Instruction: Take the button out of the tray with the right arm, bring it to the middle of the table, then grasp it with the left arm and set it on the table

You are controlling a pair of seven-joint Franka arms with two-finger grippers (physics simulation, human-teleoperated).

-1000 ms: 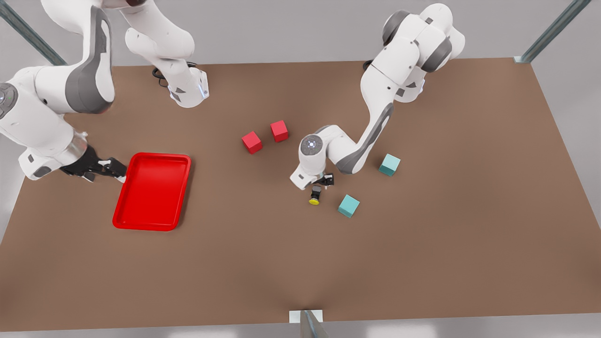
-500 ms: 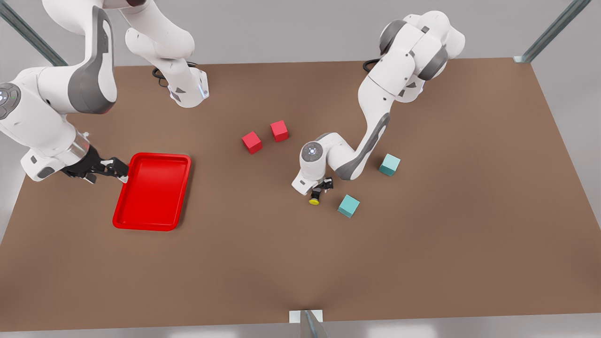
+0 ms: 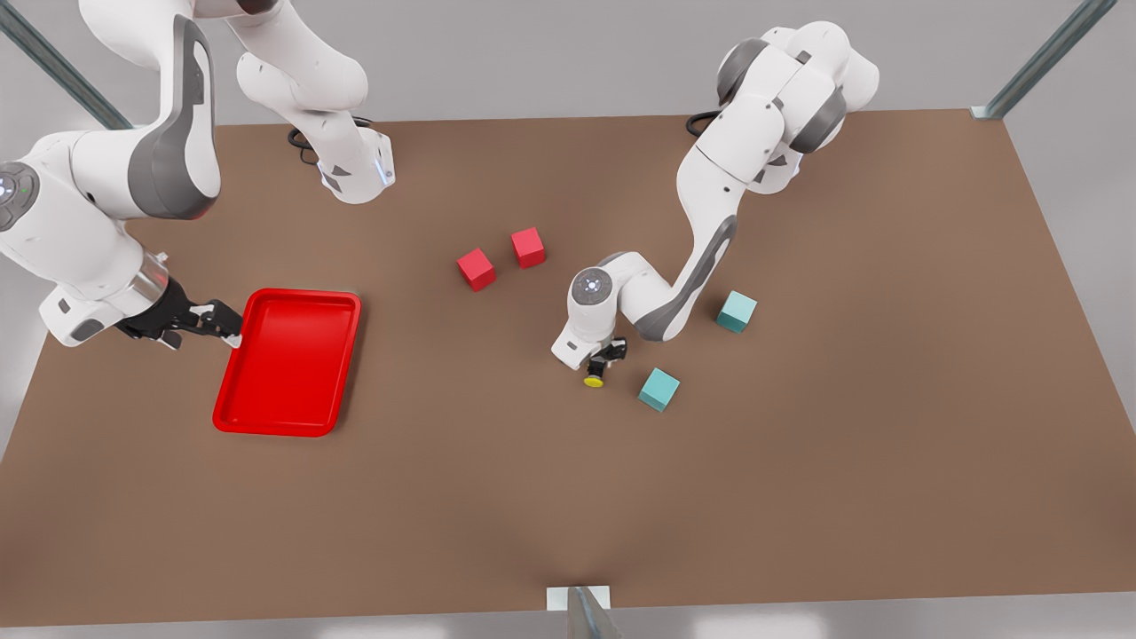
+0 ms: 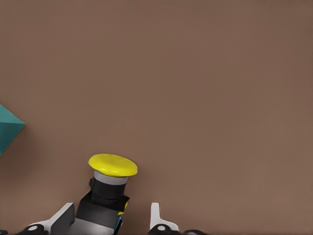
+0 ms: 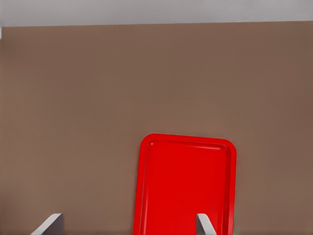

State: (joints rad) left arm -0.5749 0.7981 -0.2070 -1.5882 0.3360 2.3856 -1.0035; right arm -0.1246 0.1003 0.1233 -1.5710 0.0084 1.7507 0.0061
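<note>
left tool (image 3: 600,359) grasping boxy yellow-capped button (image 3: 594,376); right tool (image 3: 216,321) released beside glossy tray (image 3: 288,361).

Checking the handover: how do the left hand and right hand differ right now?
The left hand is near mid-table, over the button; the right hand waits beside the tray. The left's fingers flank the button's body; the right's are open with nothing between. Both are black and two-fingered.
</note>
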